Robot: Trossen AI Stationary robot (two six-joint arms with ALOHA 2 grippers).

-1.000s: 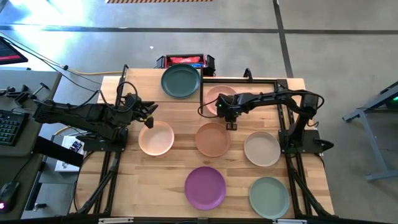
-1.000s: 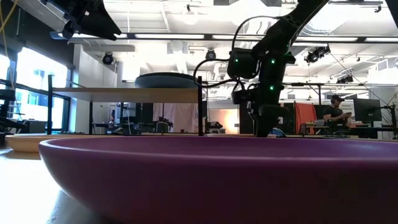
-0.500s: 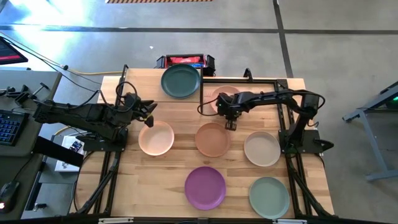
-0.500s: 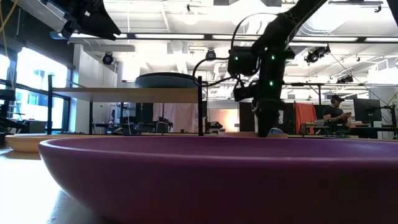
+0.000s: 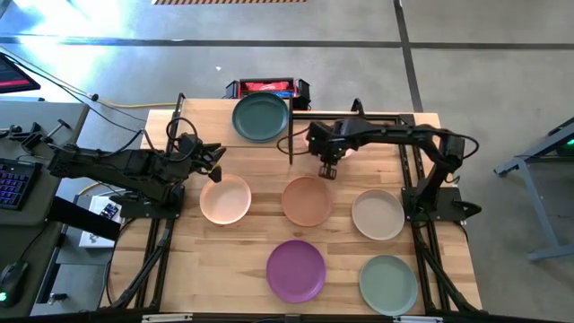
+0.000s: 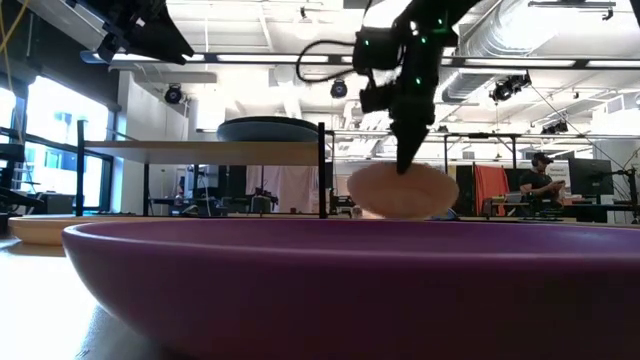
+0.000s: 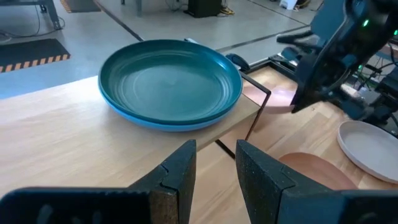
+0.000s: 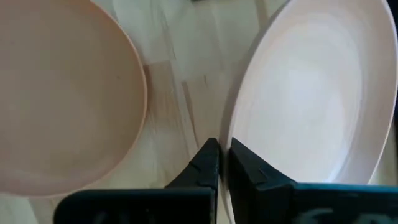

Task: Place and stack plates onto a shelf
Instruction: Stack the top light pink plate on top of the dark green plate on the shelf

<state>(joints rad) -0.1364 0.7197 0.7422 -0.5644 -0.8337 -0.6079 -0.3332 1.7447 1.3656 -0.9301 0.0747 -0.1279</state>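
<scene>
My right gripper [image 5: 328,169] is shut on the pink plate [image 6: 401,190], beside the shelf's black leg [image 6: 322,170]. The pink plate also shows in the right wrist view [image 8: 311,106] and the left wrist view [image 7: 273,98]. The dark green plate [image 5: 260,117] lies on the blue plate [image 7: 168,121] on the shelf [image 7: 74,143]. My left gripper [image 5: 215,158] hovers open at the shelf's near side, above the peach plate [image 5: 225,198]. Flat on the table rest the terracotta [image 5: 308,201], cream [image 5: 378,214], purple [image 5: 295,270] and sage green [image 5: 388,284] plates. My right gripper pinches the pink plate's rim [image 8: 231,134] between its two fingers, one on the inner face and one on the underside. The fingers come from above, pointing down. The plate hangs tilted below them [image 6: 400,200]; whether its lowest edge clears the table I cannot tell.
A black metal frame [image 5: 395,115] lies on the table's far right, around where the right arm works. A red and black box [image 5: 266,88] sits beyond the far edge. A person [image 6: 543,180] stands far behind the table. Bare wood [image 5: 206,260] shows at near left.
My right gripper has risen and moved toward the far edge and a little left, toward the shelf. The pink plate has come up with it from lying flat on the table; it now hangs tilted under the fingers.
</scene>
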